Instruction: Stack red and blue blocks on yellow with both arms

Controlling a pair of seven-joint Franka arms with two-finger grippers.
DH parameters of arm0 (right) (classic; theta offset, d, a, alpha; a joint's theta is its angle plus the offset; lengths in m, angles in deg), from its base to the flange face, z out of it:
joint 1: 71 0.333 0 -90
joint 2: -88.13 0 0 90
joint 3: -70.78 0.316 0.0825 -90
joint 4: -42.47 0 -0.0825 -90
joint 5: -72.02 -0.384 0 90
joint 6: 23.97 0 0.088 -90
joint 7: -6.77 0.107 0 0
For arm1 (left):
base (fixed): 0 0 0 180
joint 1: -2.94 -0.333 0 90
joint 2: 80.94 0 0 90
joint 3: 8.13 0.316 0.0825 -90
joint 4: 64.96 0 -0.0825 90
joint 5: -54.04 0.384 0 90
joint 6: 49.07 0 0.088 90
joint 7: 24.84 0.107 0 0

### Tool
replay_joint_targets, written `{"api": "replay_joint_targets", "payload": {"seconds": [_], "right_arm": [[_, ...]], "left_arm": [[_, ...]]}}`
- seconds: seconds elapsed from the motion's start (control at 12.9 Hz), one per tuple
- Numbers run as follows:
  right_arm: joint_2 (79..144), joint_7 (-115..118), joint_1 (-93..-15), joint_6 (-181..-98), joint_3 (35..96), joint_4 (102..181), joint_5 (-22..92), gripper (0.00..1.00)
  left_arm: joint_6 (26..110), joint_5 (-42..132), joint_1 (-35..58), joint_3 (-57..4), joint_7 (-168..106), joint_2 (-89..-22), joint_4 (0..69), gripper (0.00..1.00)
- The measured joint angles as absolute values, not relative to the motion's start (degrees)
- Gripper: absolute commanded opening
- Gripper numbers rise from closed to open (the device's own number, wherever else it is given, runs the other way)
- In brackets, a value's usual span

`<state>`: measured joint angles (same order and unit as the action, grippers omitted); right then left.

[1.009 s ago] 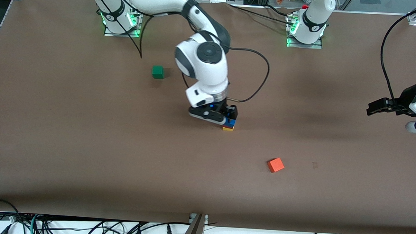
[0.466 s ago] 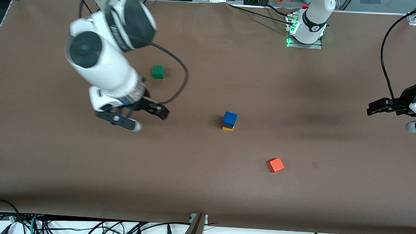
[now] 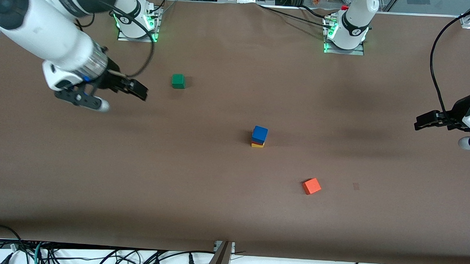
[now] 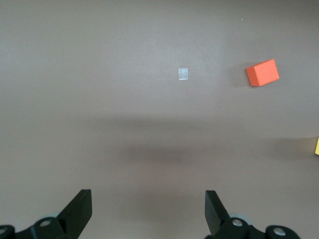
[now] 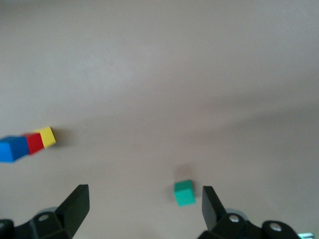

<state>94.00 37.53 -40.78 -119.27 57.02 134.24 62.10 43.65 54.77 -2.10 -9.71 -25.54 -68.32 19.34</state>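
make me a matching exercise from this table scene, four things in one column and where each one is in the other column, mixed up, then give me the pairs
Things:
1. blue block
2. yellow block
3. green cube
4. orange-red cube

Places:
A. bottom of the stack, on the table
B. alone, nearest the front camera
C. top of the stack
D. alone, toward the right arm's end, near the open right pincer

Pairs: 1-C, 2-A, 3-D, 4-B

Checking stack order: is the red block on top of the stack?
No, the blue block sits on top, with the red block between it and the yellow block.
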Motion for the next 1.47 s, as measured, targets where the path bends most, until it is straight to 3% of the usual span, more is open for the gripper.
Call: {"api": "replay_joint_targets", "payload": {"seconds": [0.39,1.47], "right_arm": [[85.23,29.48,-48.29,-117.19,60.68,141.39,65.17,1.00],[85.56,17.97,-49.49,-116.58,59.64,140.89,67.26,1.00]], "left_arm": [[43.65,54.77,-2.11,-9.71,-25.54,-68.32,19.34,1.00],[43.65,54.77,-2.11,-9.71,-25.54,-68.32,19.34,1.00]]}}
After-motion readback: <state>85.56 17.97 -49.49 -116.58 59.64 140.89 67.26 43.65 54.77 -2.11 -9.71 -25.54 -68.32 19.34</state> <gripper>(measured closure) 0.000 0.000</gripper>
